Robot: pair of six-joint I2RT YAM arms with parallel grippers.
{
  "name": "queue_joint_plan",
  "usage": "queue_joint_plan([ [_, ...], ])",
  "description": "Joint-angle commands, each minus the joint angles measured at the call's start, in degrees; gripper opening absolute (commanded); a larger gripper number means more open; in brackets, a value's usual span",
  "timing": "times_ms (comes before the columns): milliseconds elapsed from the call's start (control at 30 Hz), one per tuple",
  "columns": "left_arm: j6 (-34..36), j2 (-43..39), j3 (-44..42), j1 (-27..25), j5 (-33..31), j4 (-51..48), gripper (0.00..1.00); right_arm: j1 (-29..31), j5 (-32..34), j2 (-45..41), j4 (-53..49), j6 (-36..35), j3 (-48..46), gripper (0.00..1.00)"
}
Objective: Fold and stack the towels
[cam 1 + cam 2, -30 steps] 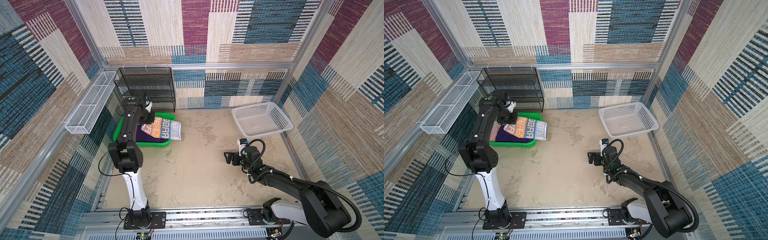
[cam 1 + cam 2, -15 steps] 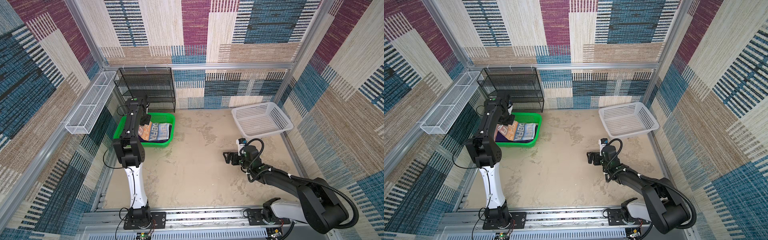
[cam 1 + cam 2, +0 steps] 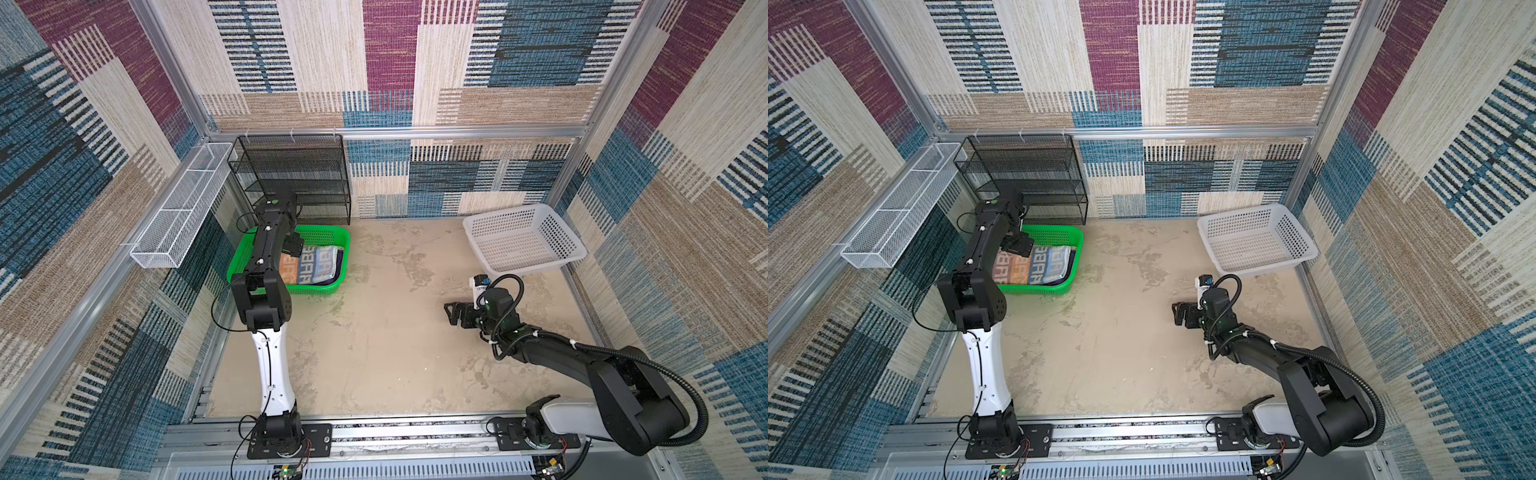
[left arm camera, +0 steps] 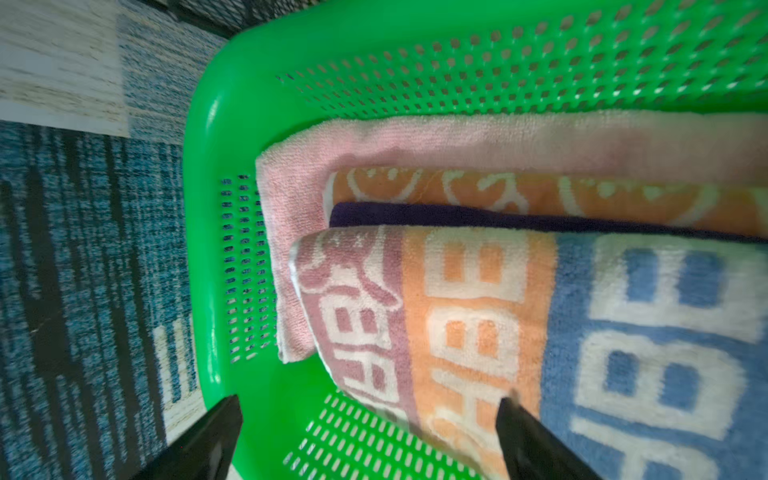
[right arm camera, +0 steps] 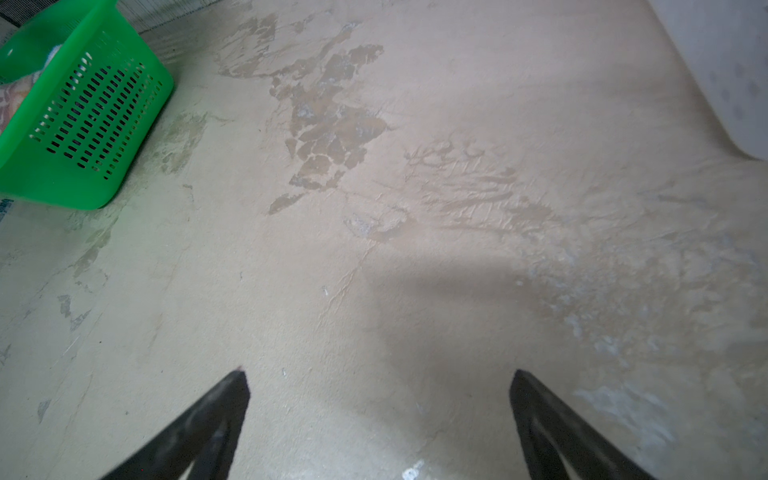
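The towels lie folded in one stack inside the green basket [image 3: 324, 229] [image 3: 1059, 228] [image 4: 232, 62]. The left wrist view shows the pink towel [image 4: 374, 141] lowest, then the orange one with white faces [image 4: 540, 195], the dark purple one [image 4: 415, 214], and the lettered cream, orange and blue towel [image 4: 540, 332] [image 3: 316, 266] [image 3: 1038, 268] on top. My left gripper [image 3: 293, 245] [image 3: 1019, 245] [image 4: 370, 400] hovers open just over the stack's end, holding nothing. Low over the bare floor at the right, my right gripper [image 3: 451, 311] [image 3: 1179, 311] [image 5: 379, 372] is open and empty.
A white perforated basket [image 3: 505, 212] [image 3: 1241, 212] stands tilted at the back right. A black wire shelf [image 3: 295, 174] sits against the back wall behind the green basket. A white wire tray [image 3: 178, 208] hangs on the left wall.
My left gripper carried the lettered towel leftward from over the basket's edge onto the stack, then opened and let it go. The right arm stayed put.
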Motion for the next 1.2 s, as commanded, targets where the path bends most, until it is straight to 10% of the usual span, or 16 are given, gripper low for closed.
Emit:
queue_joint_plan([
  [0, -0.37, -2.44, 0.04, 0.03, -1.06, 1.58, 0.99, -0.03, 0.12, 0.24, 1.54, -0.85, 0.37, 1.0],
  [300, -2.57, -11.78, -8.24, -0.9, 9.57, 3.73, 0.99, 0.05, 3.1, -1.33, 0.17, -2.53, 0.24, 1.0],
  [733, -10.45, -50.03, -62.51, -11.21, 25.92, 42.23, 0.99, 0.0, 11.45, -8.61, -9.25, -10.44, 4.8, 1.0],
  [1167, -13.05, -70.08, -94.93, -18.28, 14.28, 63.93, 0.99, -2.37, 25.69, -6.41, 12.47, -21.05, -1.95, 1.0],
])
